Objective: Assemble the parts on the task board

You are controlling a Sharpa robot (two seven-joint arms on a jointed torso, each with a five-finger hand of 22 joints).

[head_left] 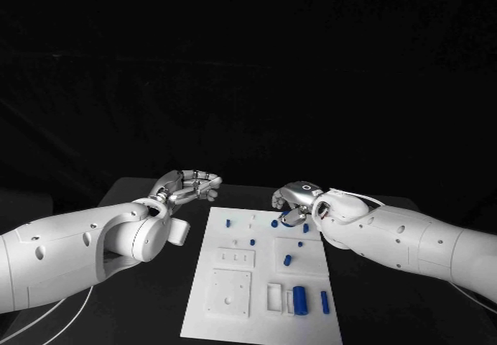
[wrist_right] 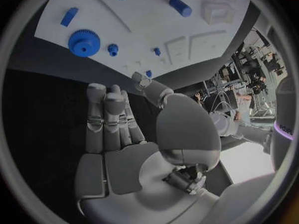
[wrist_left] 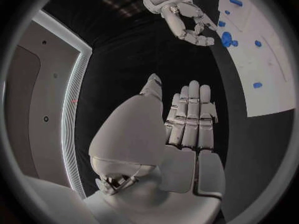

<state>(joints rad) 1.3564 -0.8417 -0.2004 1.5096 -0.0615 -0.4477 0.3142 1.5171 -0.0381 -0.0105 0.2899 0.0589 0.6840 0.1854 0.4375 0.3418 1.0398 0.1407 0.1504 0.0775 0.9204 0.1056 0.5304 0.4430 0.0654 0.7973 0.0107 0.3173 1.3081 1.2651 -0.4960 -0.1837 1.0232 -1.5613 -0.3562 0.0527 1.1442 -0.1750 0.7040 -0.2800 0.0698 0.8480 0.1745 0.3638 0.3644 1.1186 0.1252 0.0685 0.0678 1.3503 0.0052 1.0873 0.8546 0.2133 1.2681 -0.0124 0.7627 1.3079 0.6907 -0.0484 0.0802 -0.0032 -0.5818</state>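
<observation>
The right hand (head_left: 295, 203) is hovering with fingers loosely spread and holding nothing over the far edge of the task board (head_left: 233, 316), just above the blue gear (wrist_right: 82, 42). The left hand (head_left: 187, 187) is idling beside the board over the counter (head_left: 155, 302), fingers loosely curled and empty. Best to lower squarely and pinch the gear's rim.

One board, two robot hands, a scatter of blue parts.
One black counter (head_left: 155, 313) carries one white rectangular task board (head_left: 311, 327). On it lie at least eight small blue plastic parts (wrist_right: 181, 6): one toothed blue gear wheel (wrist_right: 83, 42), one large blue cylinder (head_left: 300, 300), one smaller cylinder, two thin bars, and three little pegs or knobs; a further speck is too small to tell. Two silver many-fingered hands are present, the left robot hand (head_left: 189, 185) and the right robot hand (head_left: 295, 205).
</observation>
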